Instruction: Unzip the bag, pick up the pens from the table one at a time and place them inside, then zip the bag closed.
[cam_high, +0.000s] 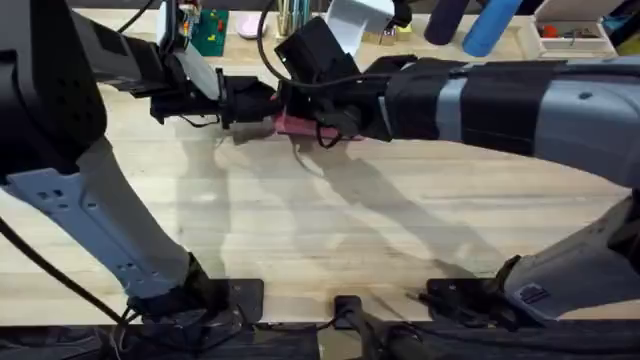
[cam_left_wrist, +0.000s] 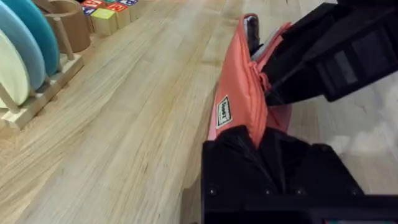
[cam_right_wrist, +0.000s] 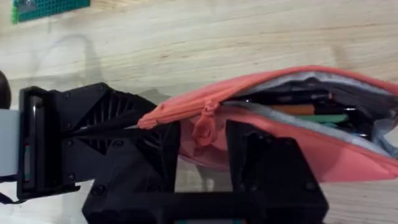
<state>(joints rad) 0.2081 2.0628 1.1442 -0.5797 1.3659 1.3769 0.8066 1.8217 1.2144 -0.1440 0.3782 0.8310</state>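
Closing step: left fingers (cam_left_wrist: 261, 146) clench the pencil pouch (cam_right_wrist: 292, 118) end, right fingers (cam_right_wrist: 202, 134) are closing around the zipper pull (cam_right_wrist: 203, 124), not yet gripping it; pens (cam_right_wrist: 298, 109) inside; next, draw the pull along the open mouth

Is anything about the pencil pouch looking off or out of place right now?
Nothing is spilled or damaged. The pink pencil pouch is gaping open along its zipper, pens lying inside, with the left gripper clamped on its end.
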